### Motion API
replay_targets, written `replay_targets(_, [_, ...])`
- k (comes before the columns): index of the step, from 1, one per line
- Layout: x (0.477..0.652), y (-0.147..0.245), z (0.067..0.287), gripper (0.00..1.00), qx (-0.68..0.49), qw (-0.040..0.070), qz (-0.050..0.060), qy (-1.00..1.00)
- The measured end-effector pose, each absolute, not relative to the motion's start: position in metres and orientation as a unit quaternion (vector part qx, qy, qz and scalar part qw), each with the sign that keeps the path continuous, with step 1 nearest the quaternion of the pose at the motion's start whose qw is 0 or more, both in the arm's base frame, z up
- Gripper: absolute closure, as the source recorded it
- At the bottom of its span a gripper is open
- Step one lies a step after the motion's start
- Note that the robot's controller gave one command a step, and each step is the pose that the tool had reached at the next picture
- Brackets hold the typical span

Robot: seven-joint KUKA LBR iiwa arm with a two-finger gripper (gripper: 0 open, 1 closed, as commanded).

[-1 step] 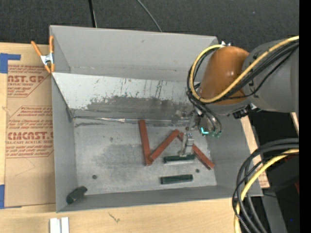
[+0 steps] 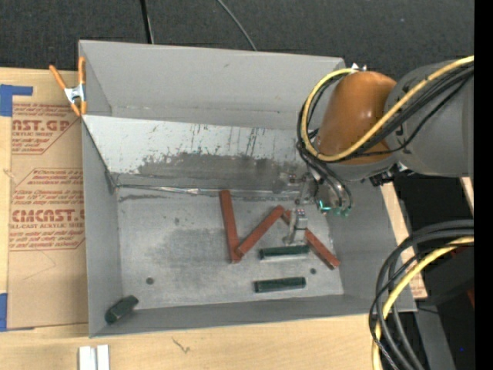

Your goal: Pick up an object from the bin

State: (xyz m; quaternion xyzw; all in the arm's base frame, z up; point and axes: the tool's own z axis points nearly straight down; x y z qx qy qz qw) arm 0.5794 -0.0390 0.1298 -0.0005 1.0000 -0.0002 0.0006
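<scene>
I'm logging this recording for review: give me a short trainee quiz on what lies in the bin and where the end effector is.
1. Which thing lies nearest the end effector? A) a dark green bar B) a yellow ball C) a blue cup
2. True or false: a dark green bar lies in the lower-left corner of the bin, apart from everything else.
3. Fill in: ___ dark green bars lie in the bin in all.
Key: 1 A; 2 true; 3 three.
</scene>
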Motion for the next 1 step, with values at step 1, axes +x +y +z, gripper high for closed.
replay_targets(1, [0.5718, -0.0158, 0.0745, 1.00, 0.053, 0.000, 0.000, 0.999])
